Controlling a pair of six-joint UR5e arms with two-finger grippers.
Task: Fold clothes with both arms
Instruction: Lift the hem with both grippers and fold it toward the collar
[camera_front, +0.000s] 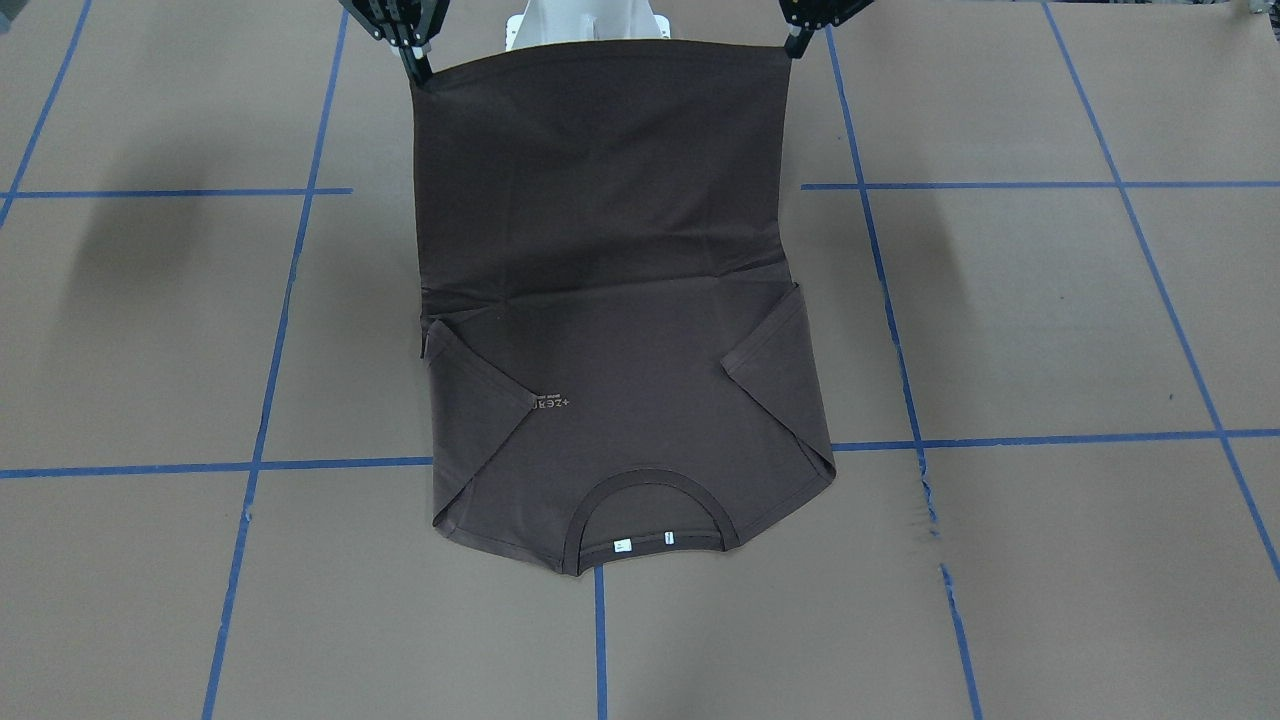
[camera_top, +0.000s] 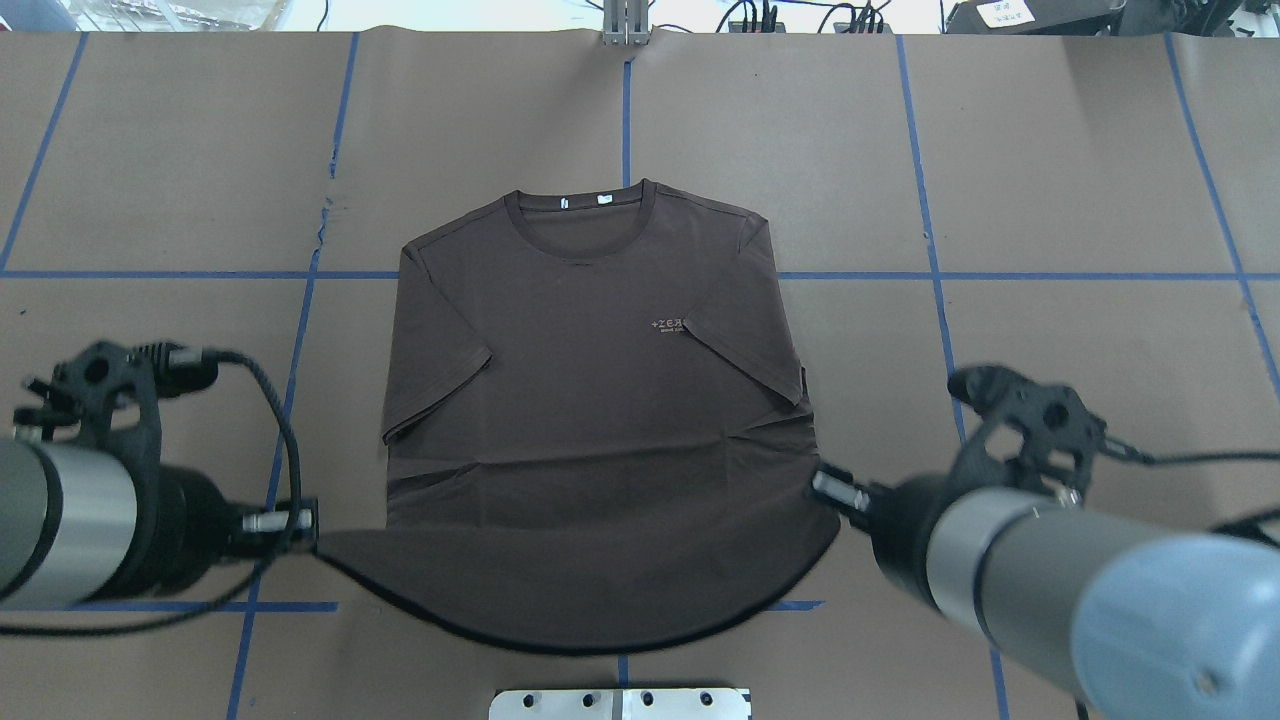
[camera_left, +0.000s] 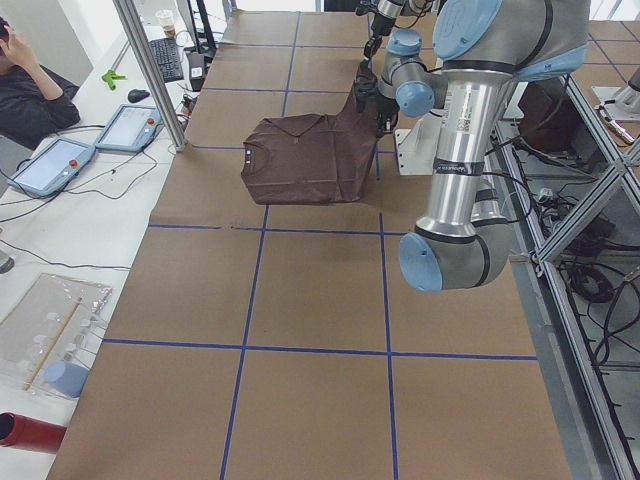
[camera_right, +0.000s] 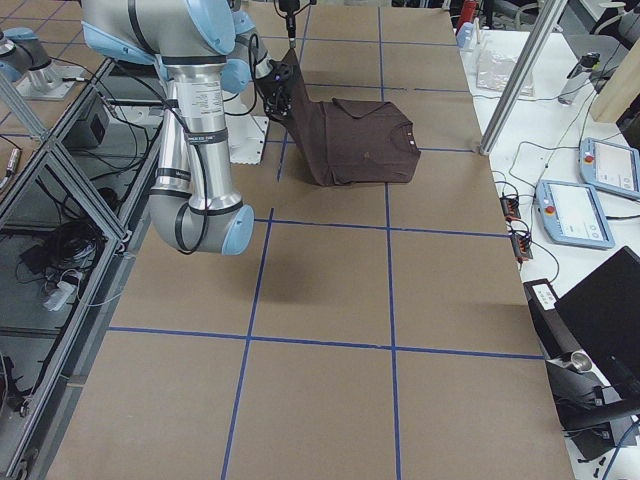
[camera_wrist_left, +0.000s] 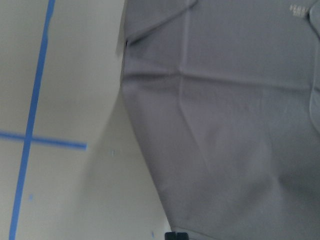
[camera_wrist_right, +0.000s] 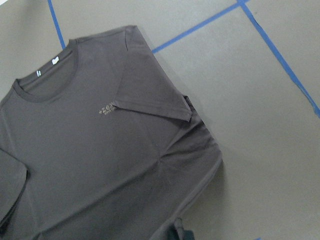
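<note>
1. Nearest the robot, the black two-finger left gripper and the black two-finger right gripper are each pinched closed on one hem corner of the dark grey-brown short-sleeved T-shirt. The hem hangs raised off the brown paper-covered table and bows in a clear curve between the two grippers.
2. Judgement: the step in hand is carrying the hem over towards the neck to halve the garment. It calls for both grippers travelling level and together. The hem should be stretched and set down square to the shoulder line, so that no slack bunches underneath.
3. Mid-body, a crease line marks where the lifted fabric leaves the table. Beyond it the two sleeves, one on the robot's left and one on its right, lie folded inward over the chest. The latter touches the small pale lettering.
4. Farthest out, the ribbed round collar with its white tags lies flat, well apart from both grippers.
</note>
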